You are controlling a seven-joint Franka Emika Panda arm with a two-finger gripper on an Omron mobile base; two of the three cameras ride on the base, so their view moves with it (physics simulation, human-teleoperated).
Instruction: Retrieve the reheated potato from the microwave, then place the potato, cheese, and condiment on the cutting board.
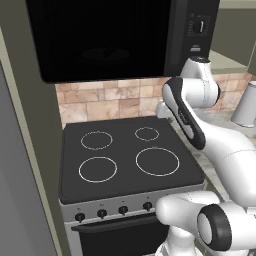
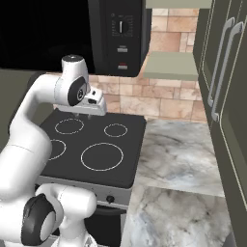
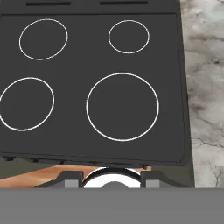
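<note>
The fingers (image 3: pixel 111 177) stand a little apart with nothing between them, and point straight down at the black stove (image 3: pixel 78 65), over its front, well out from the tiled wall; in the right base view they hang (image 2: pixel 89 115) just under the white hand, out in front of the microwave (image 2: pixel 116 34).

The microwave's dark door (image 1: pixel 100 40) looks shut and I cannot see through it; the potato, I judge, is still inside, so the door has yet to be opened.

Risks, as I judge them:
- the hand sits below the microwave's bottom edge; a lift once in under it could knock the wrist or elbow against that underside;
- the fingers face down, not toward the door; a hasty turn nearer the wall could scrape the tiles;
- I cannot make out a handle, so a reach for the wrong edge may slip off the door;
- the swinging door could strike the arm if it lingers in front;
- the marbled counter (image 2: pixel 178 149) beside the stove is hemmed by tall cabinets (image 2: pixel 226 72); a wide swing right might clip them.
</note>
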